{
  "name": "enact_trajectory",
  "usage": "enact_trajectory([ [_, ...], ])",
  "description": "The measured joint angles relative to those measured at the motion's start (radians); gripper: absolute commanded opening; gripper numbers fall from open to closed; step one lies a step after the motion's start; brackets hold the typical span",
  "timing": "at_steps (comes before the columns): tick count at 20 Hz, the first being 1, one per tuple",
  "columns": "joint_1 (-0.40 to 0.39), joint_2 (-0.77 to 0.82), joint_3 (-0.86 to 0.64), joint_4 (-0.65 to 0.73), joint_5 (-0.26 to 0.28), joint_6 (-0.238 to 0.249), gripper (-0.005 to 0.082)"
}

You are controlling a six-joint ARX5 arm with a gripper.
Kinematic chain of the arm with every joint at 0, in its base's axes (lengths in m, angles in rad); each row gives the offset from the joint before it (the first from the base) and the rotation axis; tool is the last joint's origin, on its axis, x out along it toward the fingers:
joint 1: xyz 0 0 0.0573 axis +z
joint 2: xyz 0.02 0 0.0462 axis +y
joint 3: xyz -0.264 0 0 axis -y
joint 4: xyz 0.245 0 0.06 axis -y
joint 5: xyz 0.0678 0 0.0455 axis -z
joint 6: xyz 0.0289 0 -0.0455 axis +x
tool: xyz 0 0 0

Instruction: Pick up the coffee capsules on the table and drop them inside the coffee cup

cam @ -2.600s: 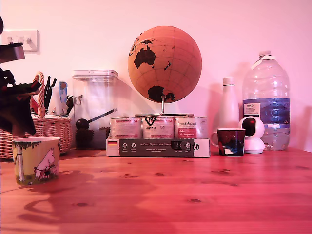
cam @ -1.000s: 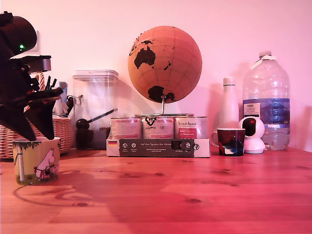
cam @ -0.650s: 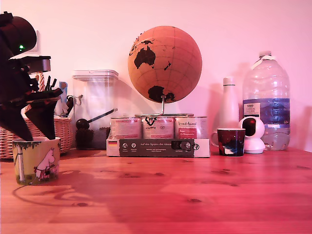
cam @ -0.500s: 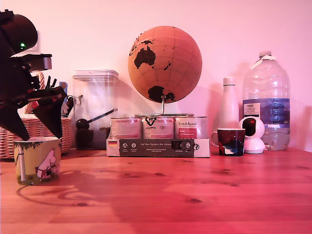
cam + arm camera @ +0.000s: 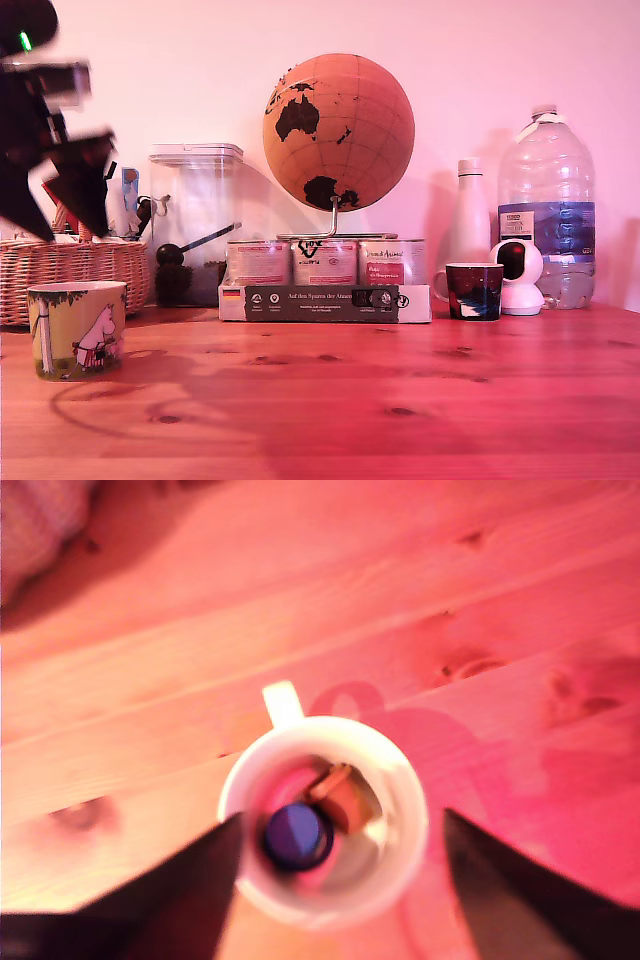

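On wooden table (image 5: 400,400), capsule-filled coffee cup (image 5: 325,820) directly beneath spread, empty end effector (image 5: 335,880).

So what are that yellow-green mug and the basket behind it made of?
The coffee cup looks like glazed ceramic: its printed wall is smooth and its pale inside has a soft sheen, though enamel can't be ruled out. The basket looks like woven wicker, with a visible weave of pale strands.
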Motion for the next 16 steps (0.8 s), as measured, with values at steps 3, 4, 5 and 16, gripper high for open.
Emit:
enact_trajectory([
  [3,0.0,-0.05,0.0,-0.011,0.0,0.001,-0.0019],
  [4,0.0,-0.069,0.0,-0.011,0.0,0.001,-0.0019],
  [5,0.0,-0.093,-0.001,-0.009,0.004,0.001,-0.0019],
  [16,0.0,-0.546,-0.375,0.319,0.014,-0.047,-0.0019],
])
